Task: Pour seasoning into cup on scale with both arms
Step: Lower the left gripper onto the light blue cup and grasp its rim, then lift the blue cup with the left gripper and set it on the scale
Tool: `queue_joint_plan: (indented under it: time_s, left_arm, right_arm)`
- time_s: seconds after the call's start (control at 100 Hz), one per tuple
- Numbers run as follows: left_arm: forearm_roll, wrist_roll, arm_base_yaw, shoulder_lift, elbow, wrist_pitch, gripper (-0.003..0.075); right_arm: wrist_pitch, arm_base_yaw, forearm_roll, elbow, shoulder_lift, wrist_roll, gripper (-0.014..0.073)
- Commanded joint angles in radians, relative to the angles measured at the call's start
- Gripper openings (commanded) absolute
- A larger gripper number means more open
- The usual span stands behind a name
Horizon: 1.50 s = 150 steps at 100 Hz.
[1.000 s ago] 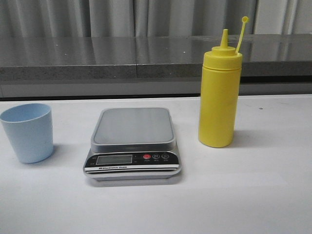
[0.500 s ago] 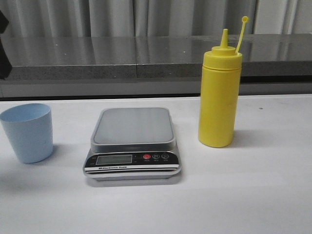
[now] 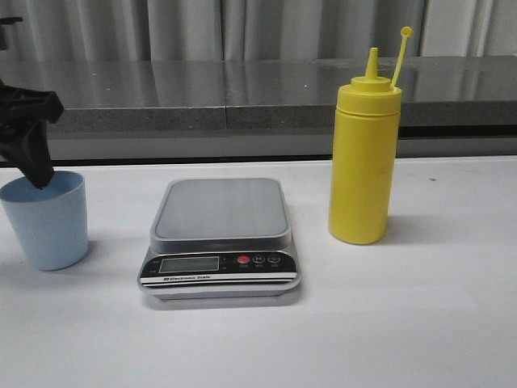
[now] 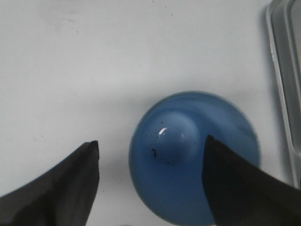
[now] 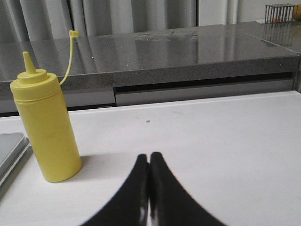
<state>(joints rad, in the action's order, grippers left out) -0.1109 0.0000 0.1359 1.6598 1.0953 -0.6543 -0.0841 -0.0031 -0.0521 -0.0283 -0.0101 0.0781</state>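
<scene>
A silver digital kitchen scale (image 3: 220,238) sits at centre frame, its black panel lettering too small to read. At left, the left gripper (image 4: 150,181) hovers over the pale blue cup (image 3: 46,218), fingers spread apart. The yellow squeeze bottle (image 3: 364,149) stands right of centre. The right gripper (image 5: 149,188) has its fingers pressed together, holding nothing.

- A white tabletop (image 3: 436,323) fills the foreground.
- A dark grey, glossy stone counter ledge (image 3: 202,93) runs behind it.
- Grey pleated curtains (image 3: 242,28) hang at the back.
- A small wire rack (image 5: 278,12) stands on the ledge's far corner.
</scene>
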Motion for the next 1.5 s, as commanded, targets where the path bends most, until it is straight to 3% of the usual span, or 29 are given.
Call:
queue_joint_plan:
  time_s: [0.0, 0.32, 0.7, 0.89, 1.11, 1.49]
  left_arm:
    - [-0.014, -0.009, 0.008, -0.010, 0.033, 0.035, 0.0452]
    - [-0.014, -0.009, 0.008, 0.034, 0.033, 0.041, 0.0441]
    - [-0.014, -0.009, 0.008, 0.034, 0.033, 0.041, 0.0149]
    - [-0.014, -0.009, 0.008, 0.034, 0.034, 0.041, 0.0062]
    - [-0.014, -0.009, 0.008, 0.034, 0.092, -0.010, 0.0014]
    - [-0.081, -0.009, 0.013, 0.030, 0.380, -0.243, 0.0007]
  right_arm:
    - [0.078, -0.005, 0.005, 0.015, -0.024, -0.007, -0.0059]
    - [0.078, -0.005, 0.005, 0.015, -0.024, -0.007, -0.0059]
    - [0.078, -0.005, 0.005, 0.015, -0.024, -0.007, -0.0059]
    - [0.078, -0.005, 0.005, 0.015, -0.024, -0.007, -0.0059]
    - [0.078, -0.005, 0.005, 0.015, -0.024, -0.007, -0.0059]
    - [0.078, -0.005, 0.005, 0.015, -0.024, -0.007, -0.0059]
